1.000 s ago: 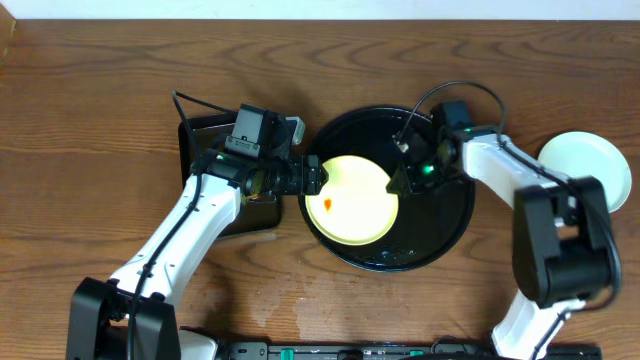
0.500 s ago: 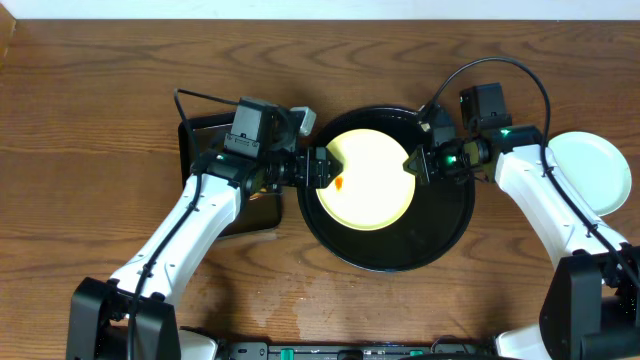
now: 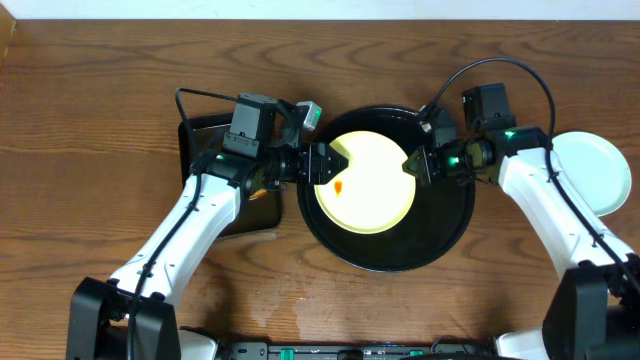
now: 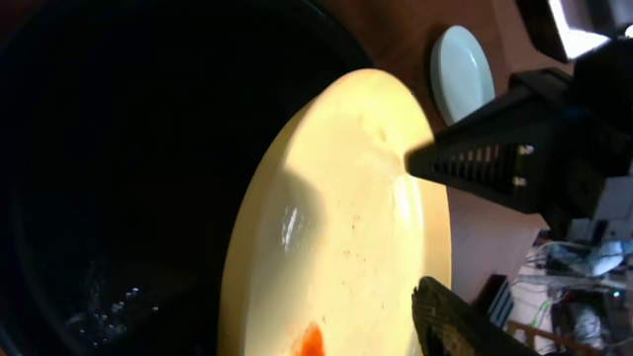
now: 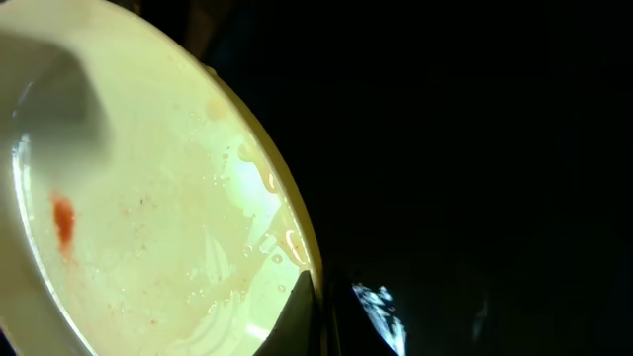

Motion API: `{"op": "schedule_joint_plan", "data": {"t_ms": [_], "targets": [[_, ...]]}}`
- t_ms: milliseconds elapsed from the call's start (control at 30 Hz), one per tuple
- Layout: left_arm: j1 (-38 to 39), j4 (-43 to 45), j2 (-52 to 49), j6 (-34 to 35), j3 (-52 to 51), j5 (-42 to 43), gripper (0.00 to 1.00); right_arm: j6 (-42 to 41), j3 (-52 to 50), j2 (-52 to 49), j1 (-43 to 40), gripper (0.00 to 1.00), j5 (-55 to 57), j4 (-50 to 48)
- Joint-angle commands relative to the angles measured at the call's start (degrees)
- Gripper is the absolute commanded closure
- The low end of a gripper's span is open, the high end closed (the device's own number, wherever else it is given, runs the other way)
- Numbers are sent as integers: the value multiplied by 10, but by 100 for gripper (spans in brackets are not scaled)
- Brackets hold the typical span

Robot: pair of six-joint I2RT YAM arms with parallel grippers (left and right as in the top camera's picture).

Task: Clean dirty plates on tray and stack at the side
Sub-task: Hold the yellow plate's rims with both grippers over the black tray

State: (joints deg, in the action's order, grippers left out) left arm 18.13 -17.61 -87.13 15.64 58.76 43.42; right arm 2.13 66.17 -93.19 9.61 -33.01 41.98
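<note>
Cleaning step: right end effector pinches the yellow plate [image 3: 370, 182]; left end effector is still open, closing on it. Next, the orange smear [image 3: 339, 187] probably needs wiping.

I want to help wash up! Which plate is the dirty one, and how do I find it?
Find the big round black tray in the middle of the wooden table. The pale yellow plate over it has an orange smear near its left edge. The only other plate is white and sits off the tray, far right.
</note>
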Motion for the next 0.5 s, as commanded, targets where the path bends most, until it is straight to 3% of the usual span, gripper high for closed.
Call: {"op": "schedule_joint_plan", "data": {"t_ms": [0,33,100,233,467], "targets": [[1,-1,-5,1,7,12,39,3,2,36,-3,99,-15,-2],[1,0,-5,1,7,12,47,3,2,41,-3,99,-16,-2],[1,1,-5,1,7,12,72,3,2,50,-2,99,-16,-2],[1,4,-5,16,7,12,92,3,1,57,-2,99,-20,5],[1,6,-4,23,7,14,93,3,1,57,-2,99,-20,12]]}}
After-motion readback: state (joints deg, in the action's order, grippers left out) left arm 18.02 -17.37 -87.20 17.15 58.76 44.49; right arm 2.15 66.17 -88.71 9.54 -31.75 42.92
